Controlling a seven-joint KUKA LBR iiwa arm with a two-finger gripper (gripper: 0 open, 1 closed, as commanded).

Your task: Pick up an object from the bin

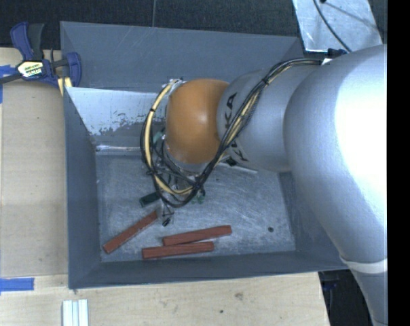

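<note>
My gripper (165, 212) is over the leftmost brown stick (130, 232) by the bin's (79, 182) front edge. Can't tell if it's open; I'd square across it first.

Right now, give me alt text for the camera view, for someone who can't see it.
A silver robot arm with an orange wrist cover reaches from the right into a grey metal bin, its hand low over the upper end of a slanted reddish-brown stick. Two similar sticks lie side by side near the front wall.
</note>
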